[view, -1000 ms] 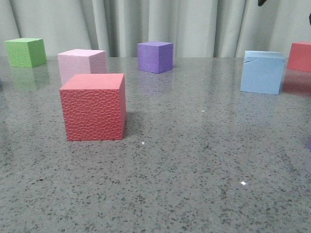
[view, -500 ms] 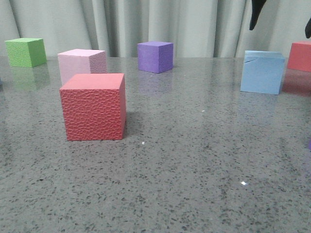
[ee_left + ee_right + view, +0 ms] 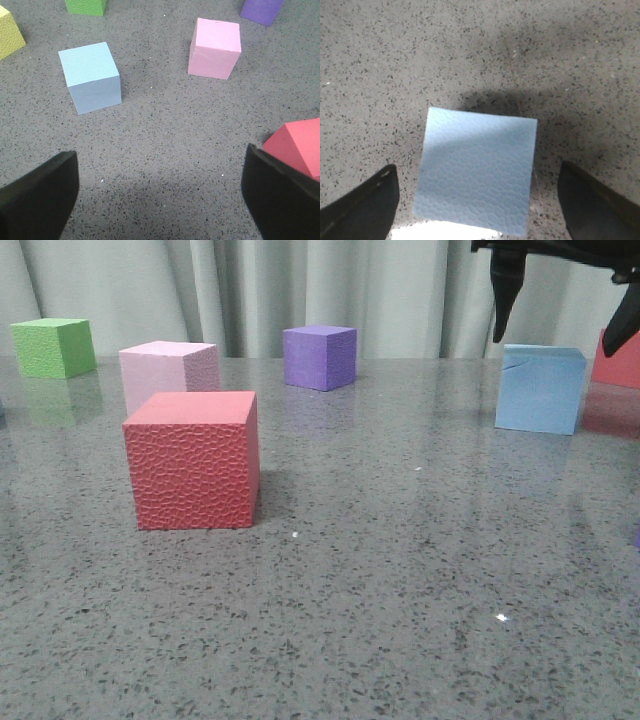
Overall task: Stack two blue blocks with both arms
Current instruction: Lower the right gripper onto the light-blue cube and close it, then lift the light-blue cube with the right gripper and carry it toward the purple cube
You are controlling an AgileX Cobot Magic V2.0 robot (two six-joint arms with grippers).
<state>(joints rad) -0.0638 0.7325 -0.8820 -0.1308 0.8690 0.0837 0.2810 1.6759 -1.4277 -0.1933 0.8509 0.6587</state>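
The right gripper (image 3: 564, 325) is seen in the front view at the far right, its two black tapering fingers (image 3: 503, 308) pointing down and spread wide, wider than the pale sky-blue matte foam cube (image 3: 540, 388) just below them; nothing is held. A thin crack is visible near this cube's top left edge. In the right wrist view the same cube (image 3: 477, 175) is shown from above, lying between the parted fingers (image 3: 362, 207) without being touched by either. The black crossbar of the right arm (image 3: 560, 248) slopes down to the right at the top edge of the front view.

The left gripper (image 3: 160, 192) is seen only in the left wrist view, its fingers (image 3: 39, 195) released and set wide apart over bare surface. A second pale blue foam cube (image 3: 90, 76) is shown there, well apart from the fingers, resting on the surface; it is not visible in the front view. A pink foam cube (image 3: 215, 48), a yellow cube (image 3: 9, 33) and part of a red cube (image 3: 298, 146) near one finger are also shown.

In the front view a textured red foam cube (image 3: 192, 459) stands at the near left, the pink cube (image 3: 167, 372) just behind it, a green cube (image 3: 53, 347) at the far left and a purple cube (image 3: 319, 357) at the far centre. Another red cube (image 3: 616, 360) is partly seen at the far right edge. The grey speckled stone-like surface (image 3: 380, 590) is backed by a pale pleated curtain (image 3: 300, 285).
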